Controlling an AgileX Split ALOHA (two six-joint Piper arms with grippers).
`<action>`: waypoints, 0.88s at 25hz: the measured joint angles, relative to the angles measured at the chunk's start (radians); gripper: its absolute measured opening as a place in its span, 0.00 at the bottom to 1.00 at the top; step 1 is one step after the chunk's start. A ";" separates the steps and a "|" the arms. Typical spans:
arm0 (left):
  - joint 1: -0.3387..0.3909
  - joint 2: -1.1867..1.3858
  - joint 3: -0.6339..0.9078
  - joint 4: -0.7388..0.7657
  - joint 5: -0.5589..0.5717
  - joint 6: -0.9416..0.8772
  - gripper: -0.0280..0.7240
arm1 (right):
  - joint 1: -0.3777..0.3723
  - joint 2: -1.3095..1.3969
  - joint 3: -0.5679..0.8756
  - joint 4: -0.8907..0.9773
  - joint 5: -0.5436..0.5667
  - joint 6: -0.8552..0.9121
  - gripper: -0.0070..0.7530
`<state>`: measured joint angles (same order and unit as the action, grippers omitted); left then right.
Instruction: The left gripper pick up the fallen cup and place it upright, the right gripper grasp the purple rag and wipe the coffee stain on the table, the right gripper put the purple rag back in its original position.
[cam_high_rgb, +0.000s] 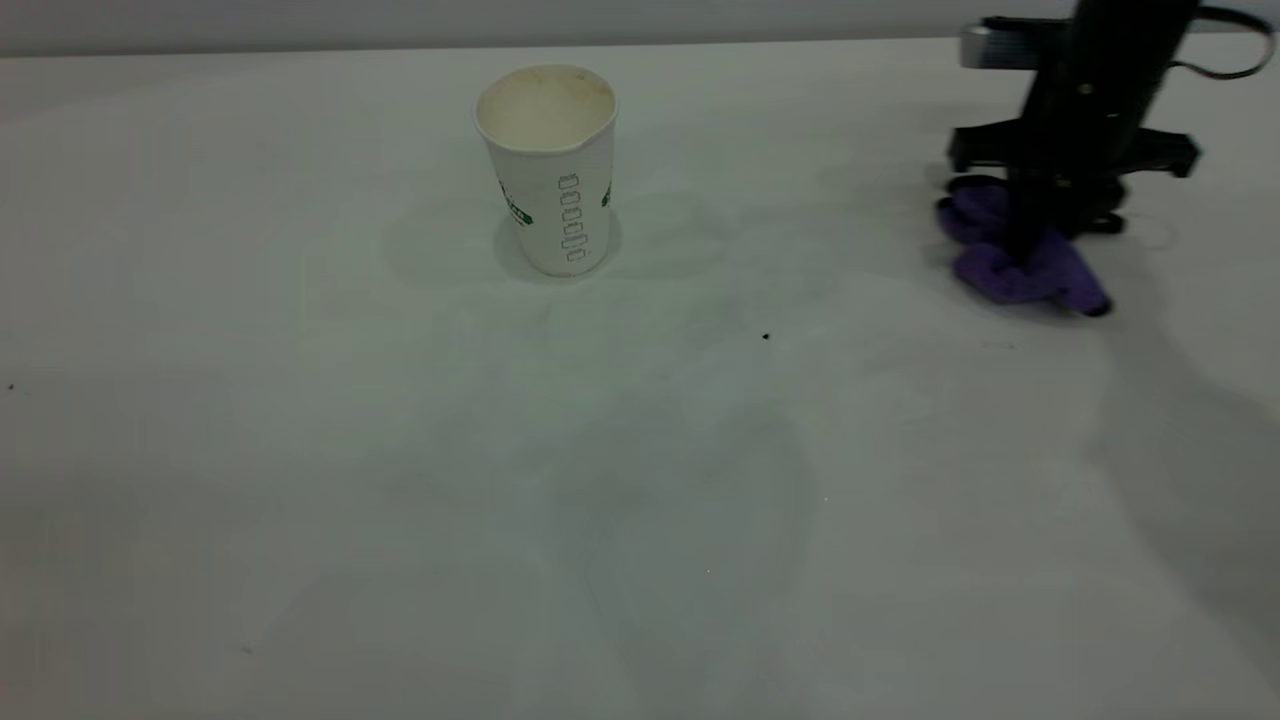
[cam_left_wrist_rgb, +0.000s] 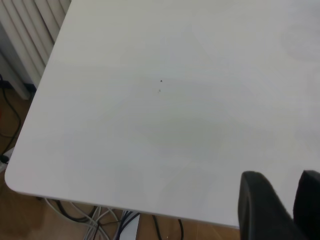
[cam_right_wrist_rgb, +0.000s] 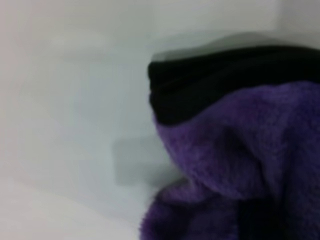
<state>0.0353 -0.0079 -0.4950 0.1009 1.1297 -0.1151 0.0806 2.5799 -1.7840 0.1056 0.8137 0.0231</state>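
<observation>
The cup (cam_high_rgb: 551, 165) stands upright on the table (cam_high_rgb: 400, 480), a little left of centre, with its cream inside showing. My right gripper (cam_high_rgb: 1025, 255) is at the far right, down on the purple rag (cam_high_rgb: 1040, 275) and opening. The rag is bunched under it and touches the table. In the right wrist view the rag (cam_right_wrist_rgb: 240, 140) fills the near field with its black edging (cam_right_wrist_rgb: 210, 95) above. No brown coffee stain shows. My left gripper (cam_left_wrist_rgb: 285, 182) is out of the exterior view and hangs over a table corner (cam_left_wrist_rgb: 20, 180).
A tiny black speck (cam_high_rgb: 765, 337) lies right of centre on the table. The table's back edge (cam_high_rgb: 700, 42) runs just behind the cup and the right arm. In the left wrist view, cables (cam_left_wrist_rgb: 100, 217) and a wooden floor lie below the table edge.
</observation>
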 joint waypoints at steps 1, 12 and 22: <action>0.000 0.000 0.000 0.000 0.000 0.000 0.35 | -0.003 -0.012 0.003 -0.012 0.015 -0.005 0.41; 0.000 0.000 0.000 0.000 0.000 0.000 0.35 | 0.000 -0.445 0.008 -0.050 0.362 -0.072 0.97; 0.000 -0.001 0.000 0.000 0.000 -0.001 0.35 | 0.040 -0.989 0.221 -0.058 0.410 -0.123 0.97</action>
<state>0.0353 -0.0090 -0.4950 0.1009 1.1297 -0.1164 0.1208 1.5908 -1.5630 0.0474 1.2239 -0.0997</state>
